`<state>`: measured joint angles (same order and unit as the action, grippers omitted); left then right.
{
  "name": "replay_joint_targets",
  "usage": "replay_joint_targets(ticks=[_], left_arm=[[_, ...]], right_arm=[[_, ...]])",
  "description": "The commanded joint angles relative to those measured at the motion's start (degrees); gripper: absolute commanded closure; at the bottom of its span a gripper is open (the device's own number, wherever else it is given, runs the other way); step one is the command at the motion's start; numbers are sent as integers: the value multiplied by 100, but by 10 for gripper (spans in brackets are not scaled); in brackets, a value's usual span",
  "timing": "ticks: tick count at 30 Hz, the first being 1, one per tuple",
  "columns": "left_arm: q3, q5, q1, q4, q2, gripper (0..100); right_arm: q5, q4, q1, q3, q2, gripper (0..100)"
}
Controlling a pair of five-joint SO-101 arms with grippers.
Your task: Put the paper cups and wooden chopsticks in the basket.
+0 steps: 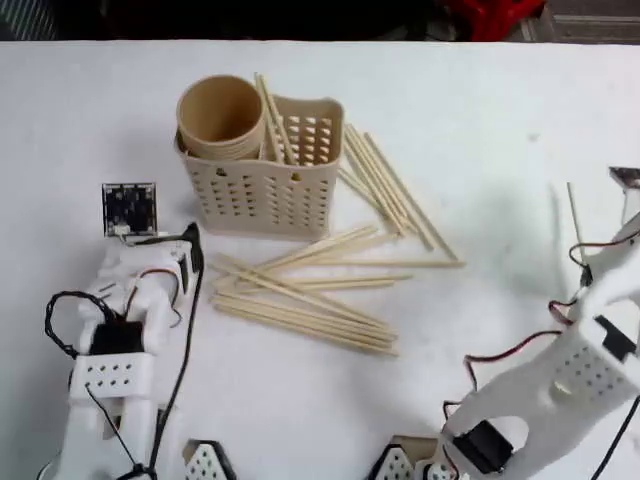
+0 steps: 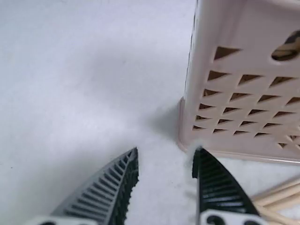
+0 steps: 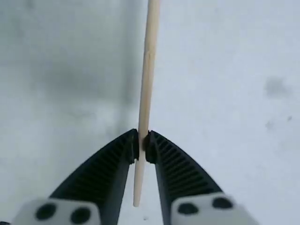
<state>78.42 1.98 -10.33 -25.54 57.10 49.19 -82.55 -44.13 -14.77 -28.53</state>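
From the high view, you have the basket [image 1: 265, 190] standing on the worktop [image 1: 480, 100]. The paper cups [image 1: 220, 115] are already nested in one end compartment, and a few chopsticks [image 1: 272, 115] lean upright in the one beside it, so I'd count those as done. The loose chopsticks [image 1: 300, 300] lie flat just in front of the basket, with more fanned beside the end away from the cups. These are yet to be collected. In the left wrist view, your left hand [image 2: 166, 161] hangs wide apart and holds nothing. It is low over the worktop, just beside the basket's corner, with chopstick ends close by, so I judge it well placed for a pick. In the right wrist view, your right hand [image 3: 142, 140] is pinched tight on a single chopstick [image 3: 147, 70] near one end. The long part sticks out ahead, probably so it can be tipped into the basket.
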Motion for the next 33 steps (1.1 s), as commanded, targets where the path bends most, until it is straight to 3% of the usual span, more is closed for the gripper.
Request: replay_joint_targets(ticks=[1, 6, 11, 15, 19, 25, 33], left_arm=[[-26, 70, 40, 132, 110, 797], [-18, 70, 40, 132, 110, 797], [-18, 70, 40, 132, 110, 797], [-18, 70, 40, 132, 110, 797], [-18, 70, 40, 132, 110, 797], [-18, 70, 40, 132, 110, 797], [-18, 70, 40, 132, 110, 797]], right_arm=[[70, 1332, 75, 1916, 1138, 982], [237, 3002, 136, 4123, 2237, 980], [246, 3134, 233, 4826, 2747, 873], [229, 3125, 453, 4853, 2774, 757], [185, 3055, 1077, 4730, 2782, 741], [-976, 3090, 1868, 3921, 2712, 741], [-1029, 3064, 1604, 2822, 1226, 741]])
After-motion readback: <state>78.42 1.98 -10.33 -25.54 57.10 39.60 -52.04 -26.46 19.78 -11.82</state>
